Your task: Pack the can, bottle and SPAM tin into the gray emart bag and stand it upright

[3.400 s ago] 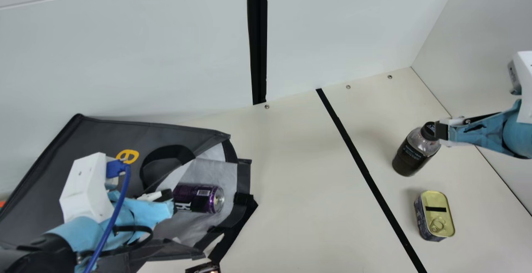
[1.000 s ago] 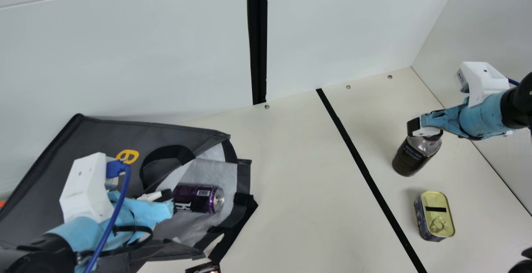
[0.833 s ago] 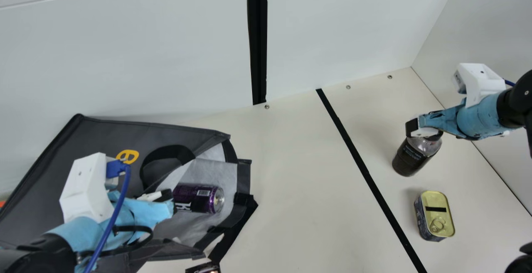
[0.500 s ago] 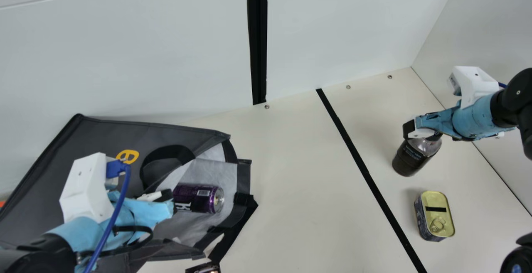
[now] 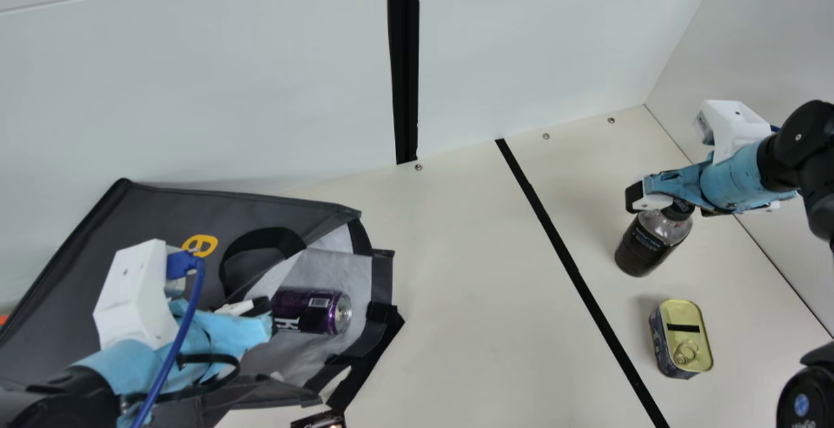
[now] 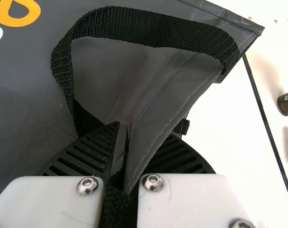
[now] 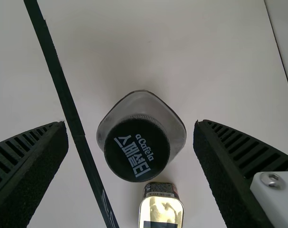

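Observation:
At the left of the main view my left gripper (image 5: 260, 317) holds the edge of the gray bag (image 5: 176, 210), which lies on its side with its mouth toward the table's middle. The left wrist view has the left gripper (image 6: 127, 161) shut on the bag's edge and strap. The purple can (image 5: 313, 311) lies inside the bag mouth. My right gripper (image 5: 642, 199) is over the upright bottle (image 5: 651, 242); in the right wrist view the right gripper (image 7: 130, 147) is open, its fingers on both sides of the bottle cap (image 7: 137, 150). The SPAM tin (image 5: 684, 337) stands nearer than the bottle.
A black tape line (image 5: 580, 278) crosses the cream table (image 5: 482, 298) between bag and bottle. White walls (image 5: 195, 89) stand behind and at the right. A small dark item (image 5: 319, 421) lies at the near edge by the bag's strap.
My right arm has come in from the right, and its gripper has moved leftward over the bottle. The left arm, bag, can, bottle and tin have stayed in place.

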`<state>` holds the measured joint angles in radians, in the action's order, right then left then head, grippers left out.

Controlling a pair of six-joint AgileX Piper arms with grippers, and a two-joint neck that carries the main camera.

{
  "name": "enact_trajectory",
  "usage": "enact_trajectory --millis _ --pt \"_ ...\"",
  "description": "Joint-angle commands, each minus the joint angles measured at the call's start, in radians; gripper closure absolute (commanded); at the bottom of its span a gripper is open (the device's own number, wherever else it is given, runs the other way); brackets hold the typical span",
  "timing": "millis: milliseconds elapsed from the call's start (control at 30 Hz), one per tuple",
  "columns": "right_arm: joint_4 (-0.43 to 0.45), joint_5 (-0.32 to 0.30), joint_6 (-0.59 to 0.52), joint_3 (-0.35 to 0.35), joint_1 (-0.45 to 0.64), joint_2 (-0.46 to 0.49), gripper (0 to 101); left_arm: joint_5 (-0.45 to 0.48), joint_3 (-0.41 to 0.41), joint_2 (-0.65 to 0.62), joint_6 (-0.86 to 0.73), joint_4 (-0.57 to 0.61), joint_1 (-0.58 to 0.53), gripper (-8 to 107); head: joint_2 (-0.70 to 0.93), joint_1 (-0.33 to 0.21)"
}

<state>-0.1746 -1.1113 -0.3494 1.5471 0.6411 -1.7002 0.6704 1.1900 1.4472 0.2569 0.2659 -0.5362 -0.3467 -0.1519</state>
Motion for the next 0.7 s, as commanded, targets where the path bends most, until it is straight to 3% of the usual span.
enact_trajectory --millis 0,367,667 --pt "0.01 -0.005 0.002 0.002 -0.002 -0.003 26 0.0 0.0 0.0 0.0 0.0 0.0 107 -0.002 -0.023" --pt "0.042 -0.013 0.012 0.01 -0.007 -0.009 100 0.0 0.0 0.0 0.0 0.0 0.0 107 -0.002 -0.023" --pt "0.027 -0.02 -0.001 0.029 -0.004 -0.003 101 0.0 0.0 0.0 0.0 0.0 0.0 107 -0.002 -0.023"
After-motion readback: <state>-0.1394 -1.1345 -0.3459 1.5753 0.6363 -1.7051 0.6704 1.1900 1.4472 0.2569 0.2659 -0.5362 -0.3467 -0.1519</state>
